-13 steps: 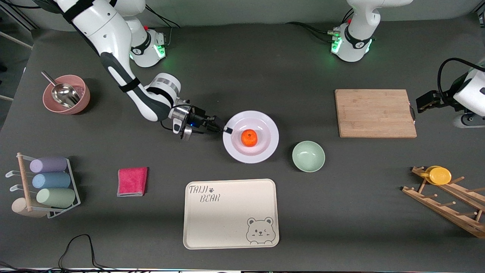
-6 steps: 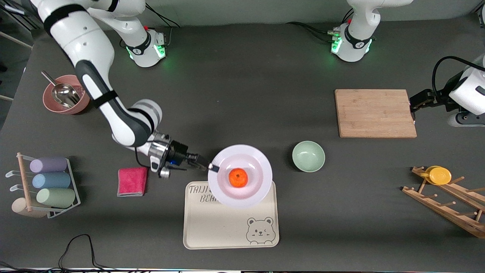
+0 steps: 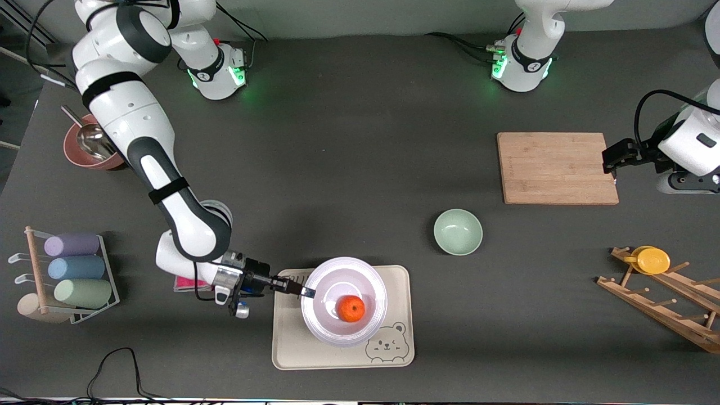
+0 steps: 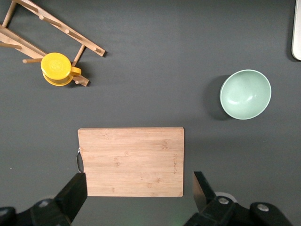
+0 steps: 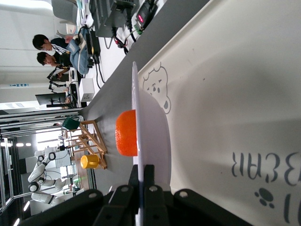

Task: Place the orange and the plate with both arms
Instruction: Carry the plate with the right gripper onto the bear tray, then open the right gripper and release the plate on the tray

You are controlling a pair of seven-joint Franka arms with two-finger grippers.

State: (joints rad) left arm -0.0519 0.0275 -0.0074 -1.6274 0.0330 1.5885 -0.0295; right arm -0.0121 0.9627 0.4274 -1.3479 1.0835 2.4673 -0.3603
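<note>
The pale plate [image 3: 337,274] hangs low over the cream bear-print tray [image 3: 292,349], with the orange [image 3: 351,309] resting in its well. My right gripper [image 3: 306,291] is shut on the plate's rim at the side toward the right arm's end. In the right wrist view the fingers [image 5: 148,181] pinch the thin plate [image 5: 155,136] edge-on, the orange [image 5: 126,133] on it and the tray [image 5: 235,94] just beneath it. I cannot tell whether the plate touches the tray. My left gripper [image 3: 610,160] waits open and empty over the cutting board's end; the left wrist view shows it [image 4: 137,193] above the board [image 4: 130,160].
A mint-green bowl [image 3: 458,232] stands between the tray and the wooden cutting board [image 3: 557,167]. A pink cloth [image 3: 183,283] lies half under the right arm. A pink bowl with a scoop [image 3: 84,154], a rack of cups [image 3: 73,275] and a wooden rack with a yellow cup [image 3: 651,260] stand at the table's ends.
The right arm has carried the plate with the orange from the table's middle toward the front camera, to over the tray. The left gripper has barely shifted.
</note>
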